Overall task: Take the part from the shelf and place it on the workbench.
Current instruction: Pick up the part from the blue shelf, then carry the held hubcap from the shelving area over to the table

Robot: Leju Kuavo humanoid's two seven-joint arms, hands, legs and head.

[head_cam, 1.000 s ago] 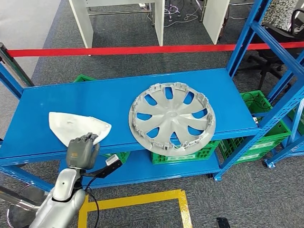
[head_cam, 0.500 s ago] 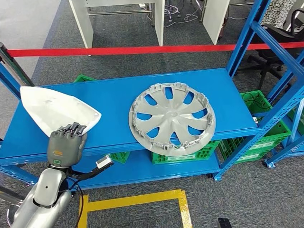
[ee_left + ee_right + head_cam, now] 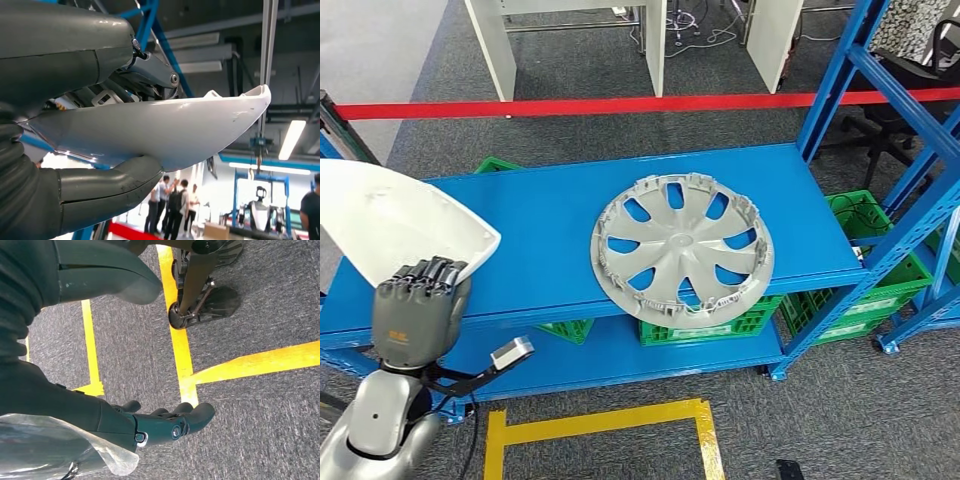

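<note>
Now one white part (image 3: 392, 225) at left of frame, raised off the shelf (image 3: 546, 220) in left hand (image 3: 418, 310), long axis across, tip pointing right toward one hubcap (image 3: 682, 250); right hand (image 3: 166, 425) loose, fingers apart, holding nothing.

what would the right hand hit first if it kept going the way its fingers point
Probably the floor. In the right wrist view the right hand hangs open, holding nothing, over grey carpet with a yellow line below its fingers. Nothing shows in between, though depth is hard to judge.
</note>
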